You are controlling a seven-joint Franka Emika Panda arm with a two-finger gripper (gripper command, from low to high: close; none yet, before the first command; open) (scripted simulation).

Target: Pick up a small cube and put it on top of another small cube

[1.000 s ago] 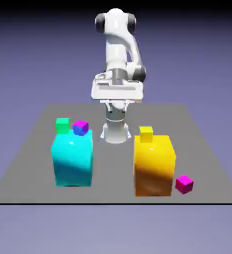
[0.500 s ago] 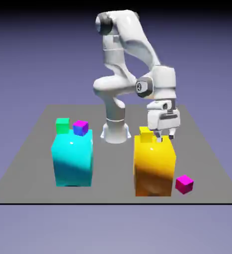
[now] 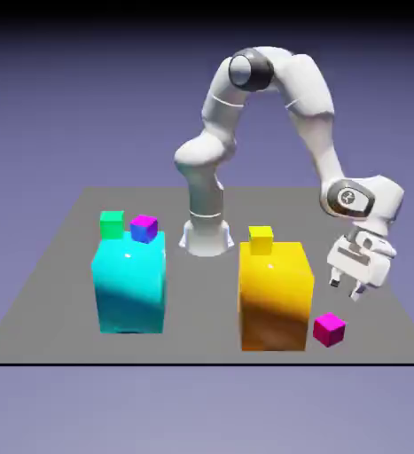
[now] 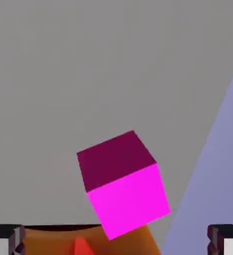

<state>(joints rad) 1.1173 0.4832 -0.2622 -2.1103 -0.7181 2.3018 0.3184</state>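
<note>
Fingers [image 3: 353, 293] of our gripper [image 3: 345, 290] stand spread wide and empty, poised above the small cube [image 3: 329, 329] lying on the table [image 3: 59, 266] beside the orange block [image 3: 276, 294].

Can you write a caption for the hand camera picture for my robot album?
Open end effector looks down at the small magenta cube on the grey table.

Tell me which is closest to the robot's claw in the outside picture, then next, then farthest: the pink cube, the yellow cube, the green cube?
From the gripper:
1. Pink cube, on the table just below the gripper.
2. Yellow cube, on top of the orange block.
3. Green cube, on the cyan block, far at the view's left.
</note>
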